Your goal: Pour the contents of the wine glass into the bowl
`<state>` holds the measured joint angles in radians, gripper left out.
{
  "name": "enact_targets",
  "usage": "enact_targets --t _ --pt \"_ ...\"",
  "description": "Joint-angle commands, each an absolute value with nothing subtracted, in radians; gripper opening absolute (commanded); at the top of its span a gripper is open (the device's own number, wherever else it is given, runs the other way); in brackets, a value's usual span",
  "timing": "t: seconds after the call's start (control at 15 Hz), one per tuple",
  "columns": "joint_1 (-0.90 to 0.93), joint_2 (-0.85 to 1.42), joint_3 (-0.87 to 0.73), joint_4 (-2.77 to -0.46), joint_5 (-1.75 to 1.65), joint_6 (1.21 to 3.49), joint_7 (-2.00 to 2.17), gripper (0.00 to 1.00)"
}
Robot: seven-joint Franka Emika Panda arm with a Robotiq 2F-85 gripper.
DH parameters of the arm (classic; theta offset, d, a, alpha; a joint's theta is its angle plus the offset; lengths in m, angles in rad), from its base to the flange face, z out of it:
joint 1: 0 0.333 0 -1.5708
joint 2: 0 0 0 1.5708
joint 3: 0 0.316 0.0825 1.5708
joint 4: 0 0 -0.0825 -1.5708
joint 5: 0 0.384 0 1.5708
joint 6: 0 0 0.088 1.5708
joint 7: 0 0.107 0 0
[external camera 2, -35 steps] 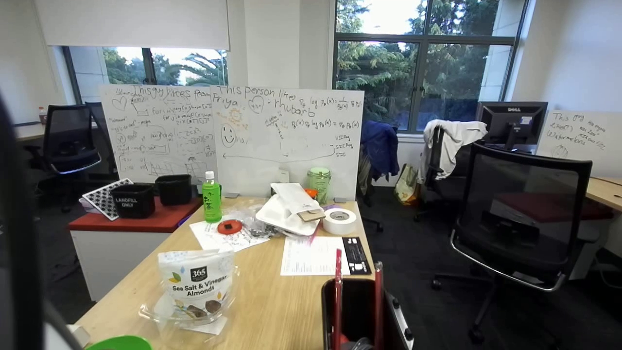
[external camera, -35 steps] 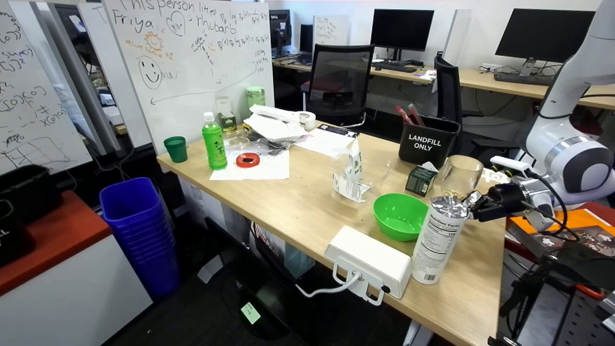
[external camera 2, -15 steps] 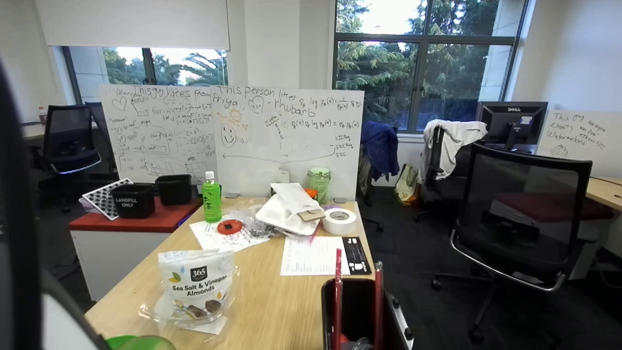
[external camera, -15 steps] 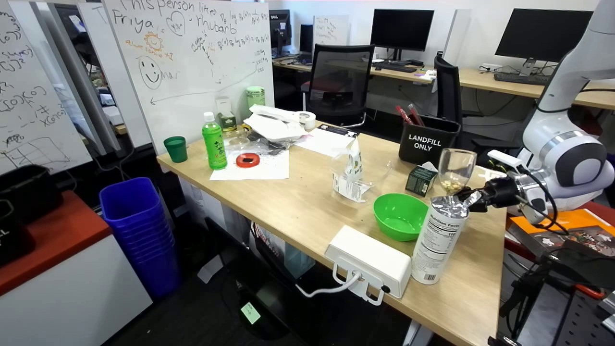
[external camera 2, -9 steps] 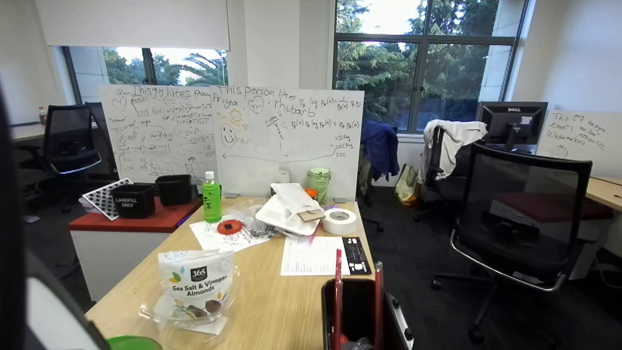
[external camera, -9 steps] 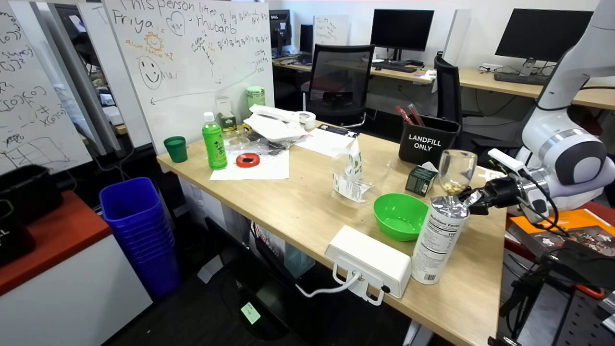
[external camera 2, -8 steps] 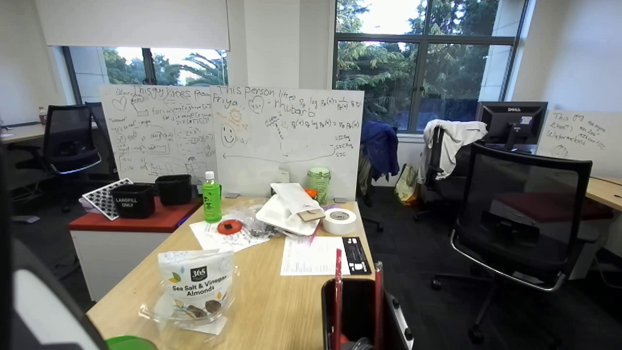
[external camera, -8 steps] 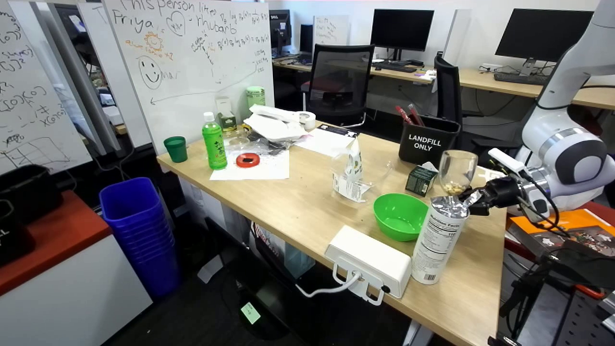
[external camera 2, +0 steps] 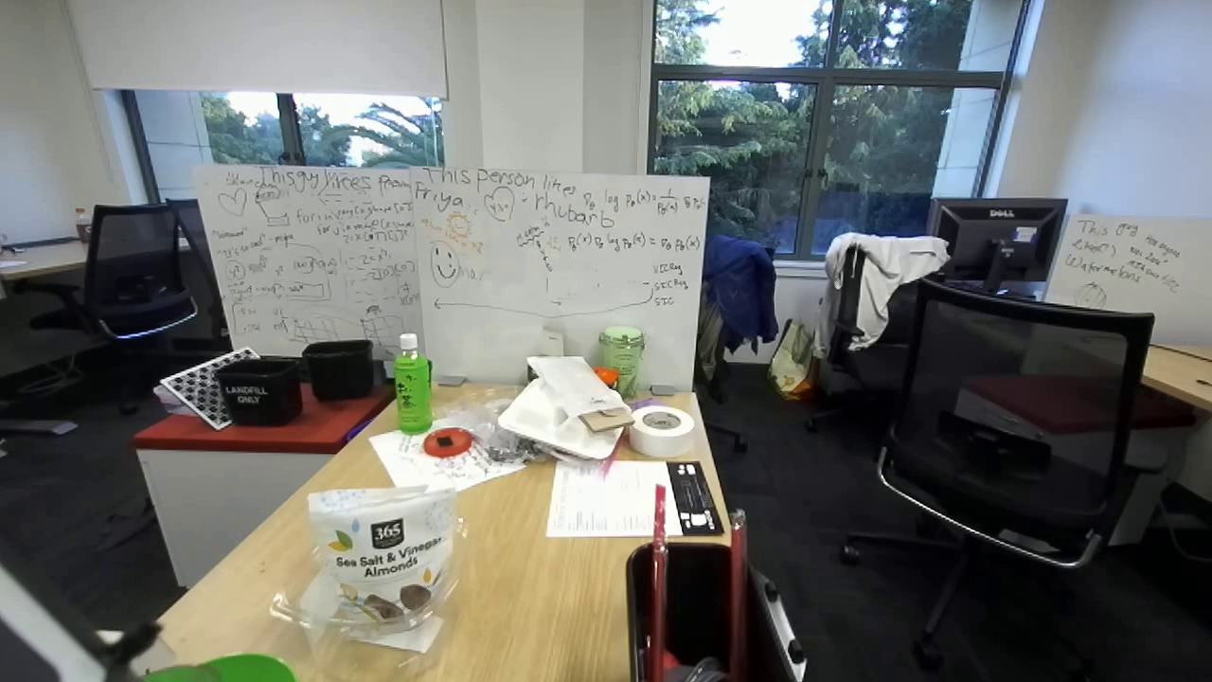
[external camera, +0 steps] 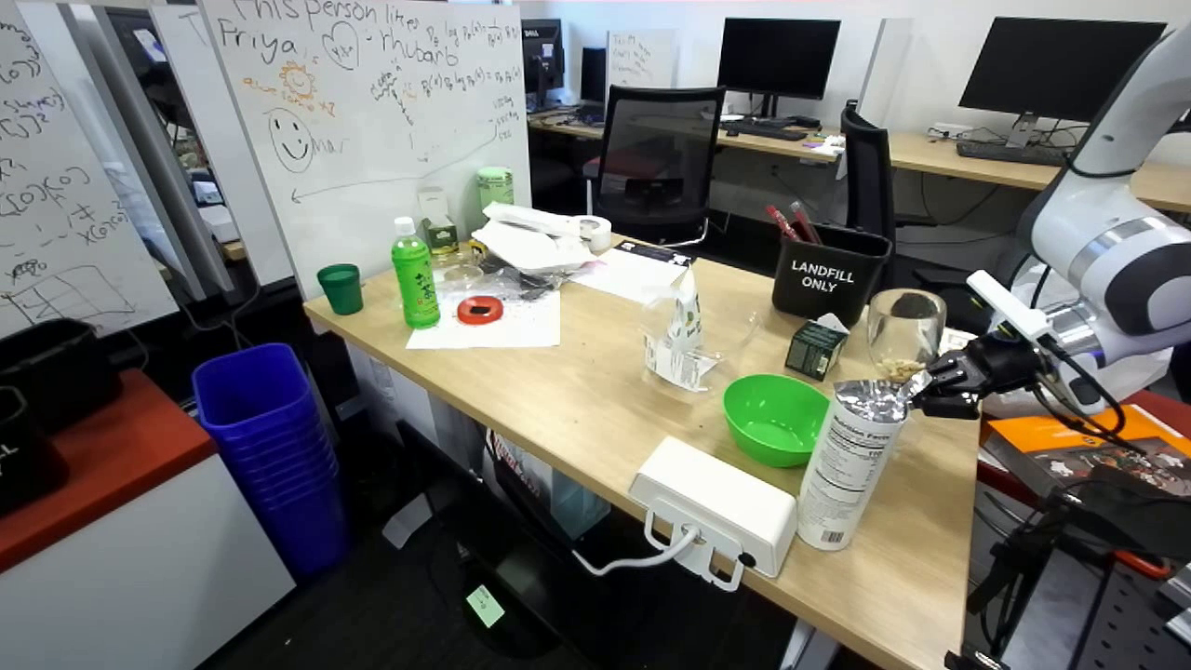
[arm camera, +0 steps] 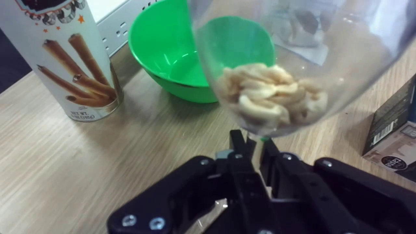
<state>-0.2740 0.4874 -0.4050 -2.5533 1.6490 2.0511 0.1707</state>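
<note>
Above the surface (external camera: 595,372) our pincer (arm camera: 255,143) grips the glass (arm camera: 279,74), roughly upright; the bowl (arm camera: 169,58) lies beyond, left in the wrist view, near a long edge; we'd tilt that way.

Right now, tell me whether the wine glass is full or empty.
Partly filled. In the wrist view, pale nut-like pieces lie heaped in the bottom of the wine glass, and its sides above them are see-through.

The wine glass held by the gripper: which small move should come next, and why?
Probably ease the wine glass toward the green bowl before tipping: cashews lie in the glass, and an exterior view shows it beside the bowl, not over it.
</note>
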Motion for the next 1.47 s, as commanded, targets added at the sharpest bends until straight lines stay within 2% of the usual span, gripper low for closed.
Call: enact_targets --t 0.0,0.93,1.4 --pt "-0.231 0.381 -0.397 -2.623 1.637 2.178 0.156 0.04" --pt "-0.067 0.161 -0.199 -2.666 1.755 2.817 0.157 0.04" --pt "0.06 0.137 -0.194 -2.555 2.037 3.121 -0.079 0.04"
